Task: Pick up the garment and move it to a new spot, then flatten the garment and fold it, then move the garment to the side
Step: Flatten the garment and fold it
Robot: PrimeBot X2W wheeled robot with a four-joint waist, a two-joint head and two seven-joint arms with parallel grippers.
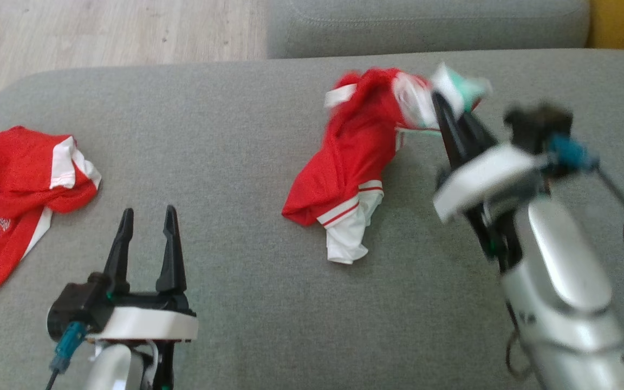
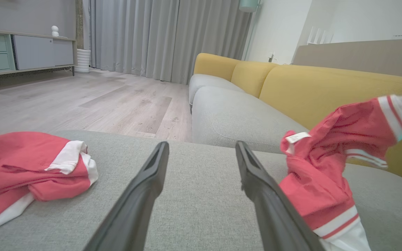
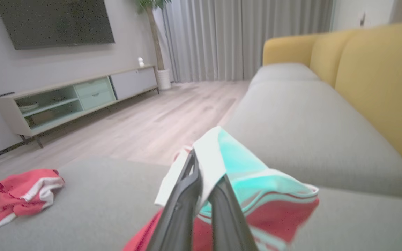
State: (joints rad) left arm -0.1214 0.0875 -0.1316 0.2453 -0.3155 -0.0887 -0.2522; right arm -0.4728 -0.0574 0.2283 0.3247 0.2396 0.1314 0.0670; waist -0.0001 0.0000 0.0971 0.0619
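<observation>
at the far left of your head view a red jersey (image 1: 19,184) with white trim and the number 23 lies crumpled on the grey cushion (image 1: 236,135). it is well apart from the piece you are working.

just right of it, your left hand (image 1: 148,212) sits low over the cushion with its two fingers spread and nothing between them. in the left wrist view the same hand (image 2: 201,148) points across bare grey fabric, with the jersey (image 2: 30,167) off to its left and the garment (image 2: 326,167) off to its right, touching neither.

further right is the garment (image 1: 352,157), red with white striped hems and a mint-and-white edge. its lower end rests on the cushion, and its upper end is raised off it toward the right. it sits well to the right of your left hand, and its top edge is in your right hand.

your right hand (image 1: 442,103) comes in from the lower right, blurred, with its fingertips at the garment's raised upper right corner. the right wrist view shows that hand (image 3: 206,170) clenched on the white and mint edge, fingers pressed together with cloth between them and red fabric hanging below. beyond it a yellow backrest (image 3: 379,80) runs along the right.
</observation>
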